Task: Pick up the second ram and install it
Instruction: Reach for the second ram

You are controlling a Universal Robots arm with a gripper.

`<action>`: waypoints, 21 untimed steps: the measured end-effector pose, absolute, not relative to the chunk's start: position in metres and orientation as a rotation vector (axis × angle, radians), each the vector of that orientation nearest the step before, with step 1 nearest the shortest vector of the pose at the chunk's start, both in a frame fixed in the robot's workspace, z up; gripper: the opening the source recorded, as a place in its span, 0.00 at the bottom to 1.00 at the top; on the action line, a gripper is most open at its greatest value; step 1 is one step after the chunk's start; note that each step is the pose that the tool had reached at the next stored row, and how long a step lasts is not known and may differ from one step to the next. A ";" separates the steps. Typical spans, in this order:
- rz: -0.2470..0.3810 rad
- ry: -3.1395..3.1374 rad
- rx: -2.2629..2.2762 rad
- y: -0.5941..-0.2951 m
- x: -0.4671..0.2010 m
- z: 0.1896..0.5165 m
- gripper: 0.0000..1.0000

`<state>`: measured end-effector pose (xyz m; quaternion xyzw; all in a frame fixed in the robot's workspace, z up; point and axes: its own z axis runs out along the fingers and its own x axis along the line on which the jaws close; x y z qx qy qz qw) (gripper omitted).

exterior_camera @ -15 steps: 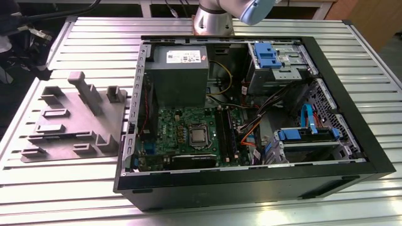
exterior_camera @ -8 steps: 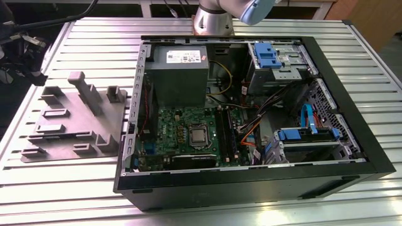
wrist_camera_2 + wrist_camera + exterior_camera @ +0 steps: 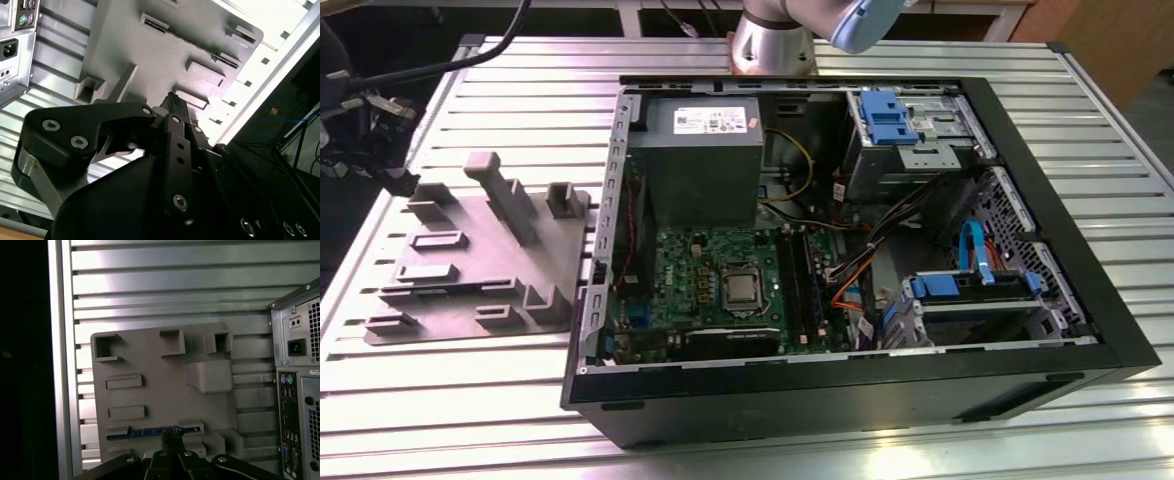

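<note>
The second ram (image 3: pixel 142 432) is a thin blue strip standing on edge in a long slot of the grey holder plate (image 3: pixel 165 400). In the first wrist view my gripper (image 3: pixel 172 436) hangs over the middle of that strip, and its dark fingers meet at one tip. In the second wrist view the gripper (image 3: pixel 170 98) is shut with nothing between its fingers, well above the holder plate (image 3: pixel 150 55). The holder plate (image 3: pixel 474 270) lies at the exterior view's left of the open computer case (image 3: pixel 1067 300). Dark memory slots (image 3: pixel 795 285) run beside the processor socket (image 3: pixel 740 288) on the green motherboard.
The case's rear panel (image 3: pixel 297 390) with sockets stands close to the holder plate. A grey power-supply box (image 3: pixel 696 150), blue drive brackets (image 3: pixel 887 115) and loose cables (image 3: pixel 854 270) crowd the case. The slatted metal table's edge (image 3: pixel 62 365) runs near the plate. Cables (image 3: pixel 374 100) hang at the exterior view's upper left.
</note>
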<state>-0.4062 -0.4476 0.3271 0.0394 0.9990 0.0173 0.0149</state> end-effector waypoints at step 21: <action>0.052 3.109 0.133 -0.455 -0.413 0.292 0.10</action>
